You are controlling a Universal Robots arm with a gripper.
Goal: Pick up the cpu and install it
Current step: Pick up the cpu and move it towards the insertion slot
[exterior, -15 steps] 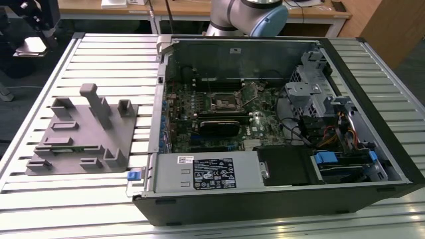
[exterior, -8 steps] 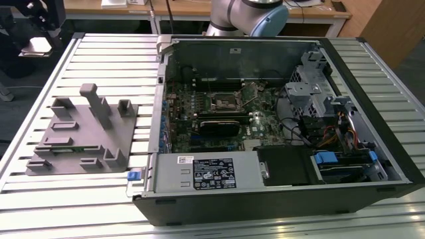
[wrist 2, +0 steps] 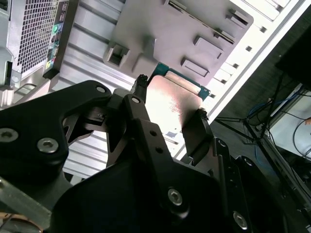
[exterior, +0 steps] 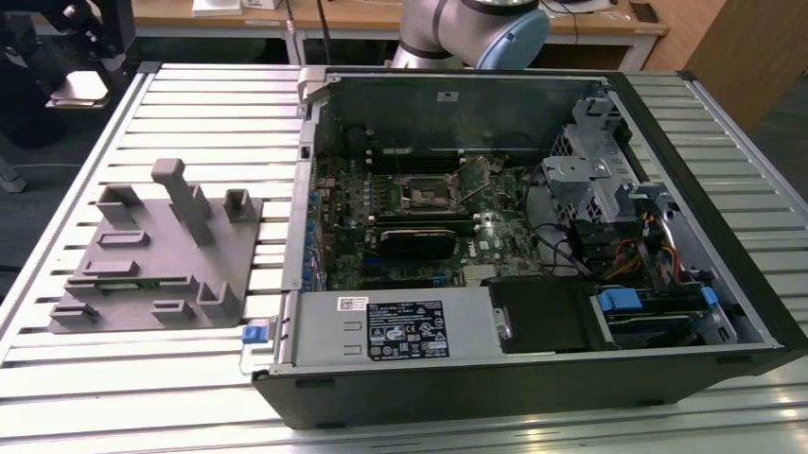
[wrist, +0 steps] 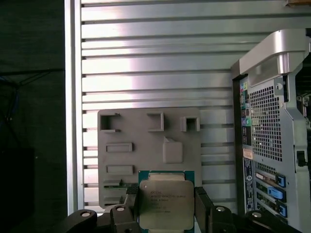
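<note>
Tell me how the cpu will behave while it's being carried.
The cpu looks like a thin, rigid plate, so it probably won't flex. Its shiny metal top suggests it's slippery; the jaws grip only two opposite edges, so it might pivot. Small and flat, it's likely light.

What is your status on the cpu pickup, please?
Tool shut on the cpu, gripping two opposite edges. Held clear of the grey tray, not yet in the computer case.

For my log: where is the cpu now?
In the first wrist view the cpu sits between the fingers of the end effector, over the grey tray.
</note>
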